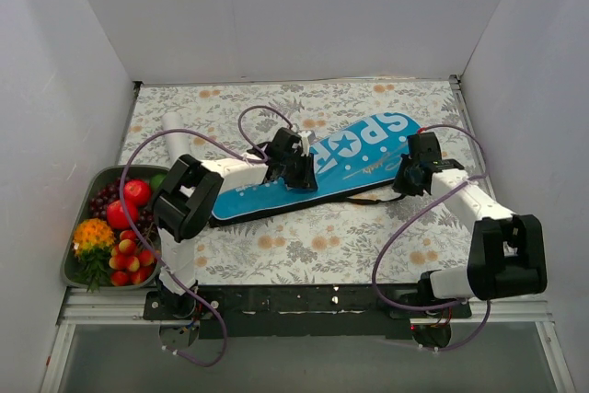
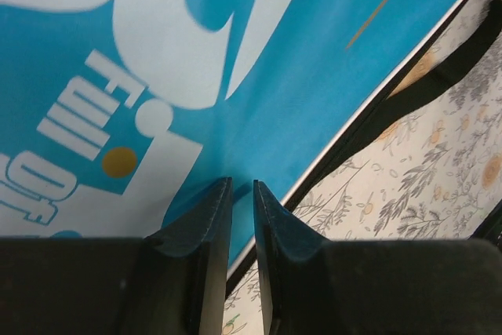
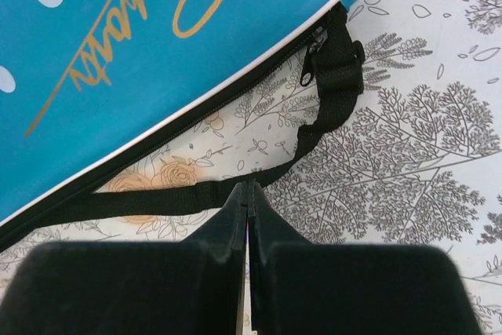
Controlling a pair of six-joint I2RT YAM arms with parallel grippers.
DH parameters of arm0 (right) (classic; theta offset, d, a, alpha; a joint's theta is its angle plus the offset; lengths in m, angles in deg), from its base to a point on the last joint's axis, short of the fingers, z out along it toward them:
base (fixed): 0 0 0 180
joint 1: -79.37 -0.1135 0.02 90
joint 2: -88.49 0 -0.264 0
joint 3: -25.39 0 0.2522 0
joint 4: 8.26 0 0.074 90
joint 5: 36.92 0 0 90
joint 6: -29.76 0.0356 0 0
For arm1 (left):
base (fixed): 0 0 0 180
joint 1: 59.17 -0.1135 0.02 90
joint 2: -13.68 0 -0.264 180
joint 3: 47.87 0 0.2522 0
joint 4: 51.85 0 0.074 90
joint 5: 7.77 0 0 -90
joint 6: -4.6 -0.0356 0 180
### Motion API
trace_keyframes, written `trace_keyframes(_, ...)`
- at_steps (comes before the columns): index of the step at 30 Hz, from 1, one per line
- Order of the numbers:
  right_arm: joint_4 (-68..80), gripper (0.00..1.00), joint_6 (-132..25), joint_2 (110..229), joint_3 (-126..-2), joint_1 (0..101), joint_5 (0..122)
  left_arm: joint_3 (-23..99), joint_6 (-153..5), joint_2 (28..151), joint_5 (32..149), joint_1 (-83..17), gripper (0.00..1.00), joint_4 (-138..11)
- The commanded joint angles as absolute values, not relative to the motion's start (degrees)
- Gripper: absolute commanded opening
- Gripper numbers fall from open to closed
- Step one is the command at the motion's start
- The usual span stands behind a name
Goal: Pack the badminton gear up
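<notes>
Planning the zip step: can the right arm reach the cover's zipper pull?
Probably yes: the zipper pull lies exposed ahead of the right claw, nothing over it; the claw is shut and the black strap adjoins it.

- Blue racket-shaped cover (image 1: 354, 161): lies flat and diagonal on the floral table covering (image 1: 304, 246), with its wide end far-right and its narrow end near-left. White lettering "SPO…" is readable at the wide end.
- Left gripper (image 1: 299, 176): reaches in from the left and sits over the cover's middle. Fingers are slightly apart.
- Right gripper (image 1: 408, 181): just beside the cover's near edge at the wide end, by a black strap (image 1: 368, 198). Fingers are shut.
- White tube (image 1: 173, 126): far-left on the table, apart from the cover.
- Dark tray (image 1: 70, 269): at the left edge, holding colourful fruit (image 1: 136, 191).
</notes>
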State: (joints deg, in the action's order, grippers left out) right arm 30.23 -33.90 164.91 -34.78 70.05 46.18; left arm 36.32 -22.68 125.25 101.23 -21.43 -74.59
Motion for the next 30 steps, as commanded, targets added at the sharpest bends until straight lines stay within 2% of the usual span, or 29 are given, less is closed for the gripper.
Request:
trace_keyframes(1, 25.45, 0.01, -34.75, 168.37, -37.32, 70.32, 46.49, 31.20, -21.24, 124.34, 98.84, -21.55, 0.16, -72.82)
trace_keyframes(9, 24.05, 0.01, -35.99, 174.88, -37.15, 70.40, 43.59, 23.29, -18.77, 121.96, 97.87, -21.55, 0.14, -68.60)
trace_keyframes(24, 30.02, 0.01, -35.11, 179.98, -38.90, 72.51, 34.54, 18.36, -19.21, 115.55, 95.50, -21.55, 0.13, -69.83)
trace_keyframes(30, 31.86, 0.14, -35.46, 181.30, -39.70, 74.88, 33.13, 18.27, -20.71, 111.51, 93.57, -21.55, 0.14, -72.91)
